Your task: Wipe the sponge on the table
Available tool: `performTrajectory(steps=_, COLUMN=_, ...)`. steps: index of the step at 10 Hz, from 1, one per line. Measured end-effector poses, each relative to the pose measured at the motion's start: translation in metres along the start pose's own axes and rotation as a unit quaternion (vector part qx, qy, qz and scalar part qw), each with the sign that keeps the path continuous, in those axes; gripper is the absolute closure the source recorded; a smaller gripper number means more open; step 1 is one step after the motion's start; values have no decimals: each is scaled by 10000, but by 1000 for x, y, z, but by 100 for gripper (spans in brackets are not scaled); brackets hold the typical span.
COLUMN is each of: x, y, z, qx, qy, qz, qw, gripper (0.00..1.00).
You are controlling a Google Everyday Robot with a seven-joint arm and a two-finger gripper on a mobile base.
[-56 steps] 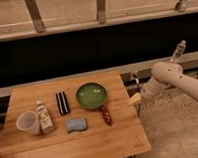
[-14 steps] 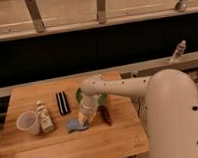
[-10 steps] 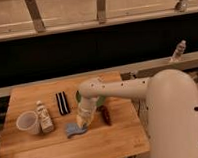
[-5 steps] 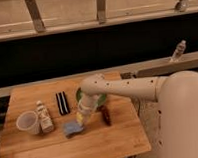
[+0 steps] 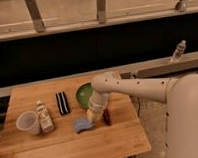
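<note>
Table (image 5: 71, 145): wooden top, carries everything but clear bottle on ledge at back right.
Arm (image 5: 138, 86): reaches in from right, wrist bent down over table middle.
Green pan (image 5: 83, 94): just behind wrist, partly hidden.
Gripper (image 5: 93, 115): points down, fingers closed, tip low at table surface.
Sponge (image 5: 83, 126): flat on table, front of pan. Lies left of gripper tip and slightly nearer front edge, right end touching tip. Long axis runs left-right along front edge.
Closed fingers pinch sponge corner.
Judgement: wiping stroke depends on contact at right end; free wood lies left and front.
</note>
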Motion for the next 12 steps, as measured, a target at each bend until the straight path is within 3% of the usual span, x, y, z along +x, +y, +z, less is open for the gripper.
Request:
performTrajectory(steps=3, x=12, y=-47, z=1, qx=-17, qy=71, qz=272, qw=9996, gripper=100)
performTrajectory(steps=4, x=13, y=-48, z=-3, qx=-73, qy=40, qz=237, qw=9997, gripper=100)
performTrajectory(steps=5, x=13, y=-41, z=-9, qx=-262, qy=-14, qz=101, qw=9996, gripper=100)
performTrajectory(steps=7, x=9, y=-11, z=-31, qx=-597, qy=-94, qz=-323, qw=9976, gripper=100)
performTrajectory(steps=8, x=7, y=20, z=-46, qx=-741, qy=-93, qz=-677, qw=9949, gripper=100)
performTrajectory(steps=10, x=7, y=79, z=-56, qx=-825, qy=40, qz=-1224, qw=9890, gripper=100)
performTrajectory(steps=12, x=8, y=118, z=-51, qx=-850, qy=263, qz=-1590, qw=9833, gripper=100)
